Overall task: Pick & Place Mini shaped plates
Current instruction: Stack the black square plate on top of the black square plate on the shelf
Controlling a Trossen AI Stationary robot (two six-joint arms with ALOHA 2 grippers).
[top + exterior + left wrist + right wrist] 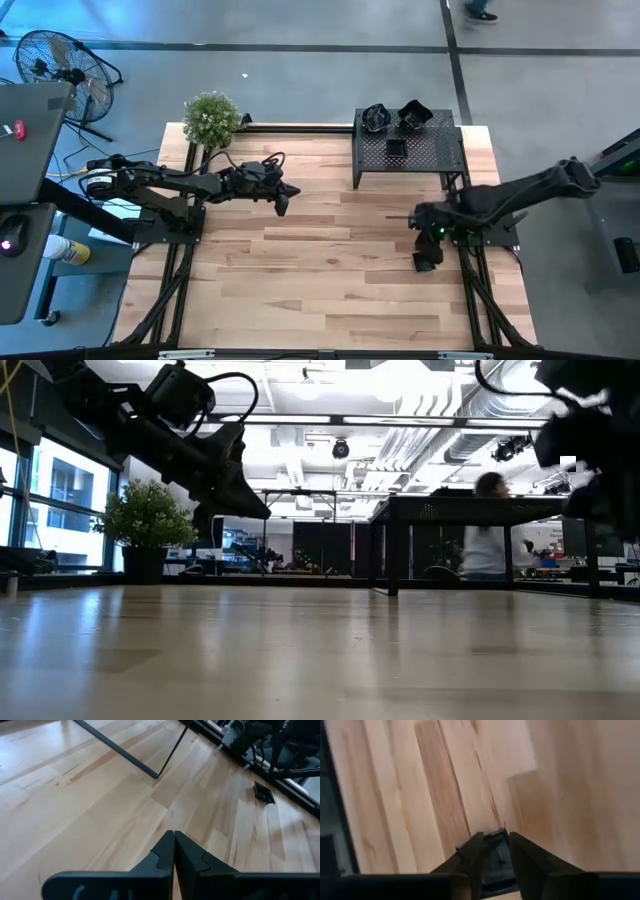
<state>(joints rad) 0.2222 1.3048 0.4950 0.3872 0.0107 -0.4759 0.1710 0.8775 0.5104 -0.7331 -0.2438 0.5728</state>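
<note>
Mini black plates sit on top of the perforated stand (pixel 440 150): two wavy-edged ones (pixel 375 117) (pixel 414 115) at its far edge and a square one (pixel 396 148) in its middle. Another small square plate (pixel 263 793) lies flat on the wood near the right arm, also seen in the high view (pixel 428 260). My right gripper (pixel 496 837) hovers at the table's right side (pixel 430 232), slightly open, by a dark glossy plate. My left gripper (pixel 173 836) is shut and holds nothing, hanging over the table's left half (pixel 283 203). The dark glossy plate by my right gripper lies on the wood. Which part of the plate the fingers are on, if any, cannot be told.
The black stand's legs (pixel 150 770) stand on the far right part of the table. A green bushy plant (pixel 212 118) sits at the far left corner. Bare wood (pixel 330 290) stretches across the middle and near side. A person (pixel 487 550) stands in the room beyond.
</note>
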